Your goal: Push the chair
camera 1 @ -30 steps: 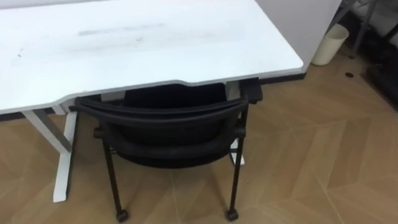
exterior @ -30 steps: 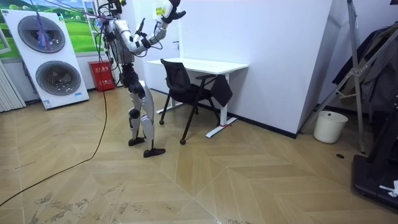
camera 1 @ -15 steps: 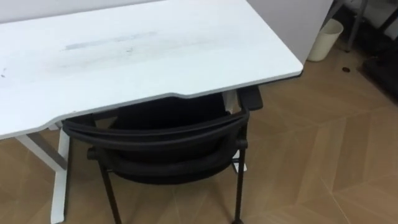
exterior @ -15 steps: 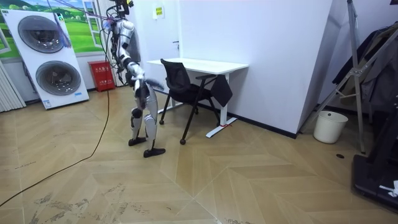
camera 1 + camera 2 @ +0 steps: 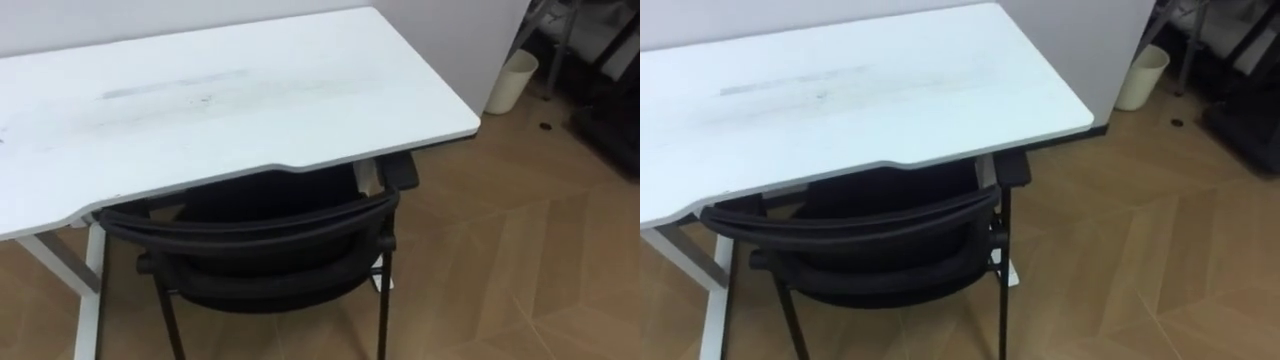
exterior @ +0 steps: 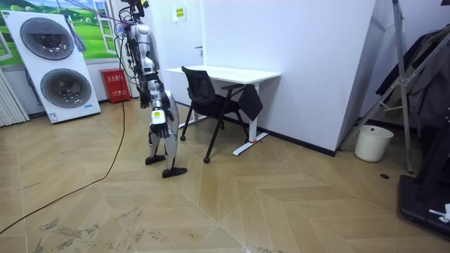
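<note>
Chair (image 5: 260, 235): one, black. Tabletop (image 5: 230, 100): one, white. Bin (image 5: 510, 80): one, white, on the floor. Washers (image 6: 46, 39): two, stacked one on the other. Red box (image 6: 116, 84): one, beside the washers. Metal rack (image 6: 401, 77): one, at the room view's right, with dark cloth on it.

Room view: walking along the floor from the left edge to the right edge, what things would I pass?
Stacked washing machines → red box → black chair → white bin → rack of dark clothes.
</note>
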Controlling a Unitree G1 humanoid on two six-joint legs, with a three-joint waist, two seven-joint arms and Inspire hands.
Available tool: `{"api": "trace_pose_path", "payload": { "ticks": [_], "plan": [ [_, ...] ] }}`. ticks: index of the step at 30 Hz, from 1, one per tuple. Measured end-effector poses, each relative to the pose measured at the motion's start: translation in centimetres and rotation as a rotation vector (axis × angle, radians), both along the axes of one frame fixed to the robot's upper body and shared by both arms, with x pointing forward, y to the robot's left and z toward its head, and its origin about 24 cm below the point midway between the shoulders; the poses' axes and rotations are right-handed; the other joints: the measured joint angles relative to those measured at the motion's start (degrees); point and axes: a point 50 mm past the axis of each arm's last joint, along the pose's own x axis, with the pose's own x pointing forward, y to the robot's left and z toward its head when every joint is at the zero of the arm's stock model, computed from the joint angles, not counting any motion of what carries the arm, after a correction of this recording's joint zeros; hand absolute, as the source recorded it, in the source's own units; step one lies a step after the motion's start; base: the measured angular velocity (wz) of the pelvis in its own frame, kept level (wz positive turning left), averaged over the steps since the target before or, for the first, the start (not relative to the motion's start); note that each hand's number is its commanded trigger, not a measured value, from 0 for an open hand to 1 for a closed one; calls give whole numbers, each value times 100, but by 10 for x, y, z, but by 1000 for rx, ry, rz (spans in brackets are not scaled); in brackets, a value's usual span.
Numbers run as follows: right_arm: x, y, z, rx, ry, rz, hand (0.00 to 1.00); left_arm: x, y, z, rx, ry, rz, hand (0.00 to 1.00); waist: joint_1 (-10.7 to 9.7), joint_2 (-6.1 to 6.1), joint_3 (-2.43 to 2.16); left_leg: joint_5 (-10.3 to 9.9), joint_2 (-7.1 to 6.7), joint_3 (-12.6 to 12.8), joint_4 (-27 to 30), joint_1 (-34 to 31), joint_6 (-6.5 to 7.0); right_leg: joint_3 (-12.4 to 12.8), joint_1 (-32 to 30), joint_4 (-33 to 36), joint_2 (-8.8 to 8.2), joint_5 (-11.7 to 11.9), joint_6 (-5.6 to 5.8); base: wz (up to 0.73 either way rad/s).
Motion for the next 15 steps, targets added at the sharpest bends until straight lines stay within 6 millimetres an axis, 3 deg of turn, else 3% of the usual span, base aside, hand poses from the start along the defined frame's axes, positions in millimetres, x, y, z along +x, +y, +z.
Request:
{"api": "trace_pose_path", "payload": {
  "ticks": [4, 6, 7, 11, 15],
  "plan": [
    [43, 3, 0, 30, -184, -38, 0, 58, -7, -1, -88, -174, -128, 0, -22, 25, 48, -1, 9, 2, -5, -125, -2, -15, -108, -21, 14, 0, 0, 0],
    [51, 6, 0, 72, -235, -60, 0, 74, -12, 0, -130, -226, -169, 0, -23, 22, 90, -1, 10, -26, -15, -172, -2, -55, -131, -58, 14, 0, 0, 7],
    [52, 9, -1, 104, -258, -65, 0, 80, -15, 0, -160, -247, -190, 0, -31, 12, 82, -1, 11, -35, -26, -205, -2, -76, -152, -78, 14, 0, 1, 6],
    [52, 18, -4, 197, -302, -54, 0, 83, -23, -1, -252, -285, -205, 0, -27, -42, 84, 3, 16, 33, -30, -217, -1, -58, -205, -84, 23, -5, 8, -5],
    [47, 31, -7, 301, -342, -63, 0, 76, -27, -2, -315, -298, -211, 0, 0, -82, 57, 4, 18, 147, -10, -207, -1, -57, -211, -96, 23, -5, 9, -6]
  ]
}}
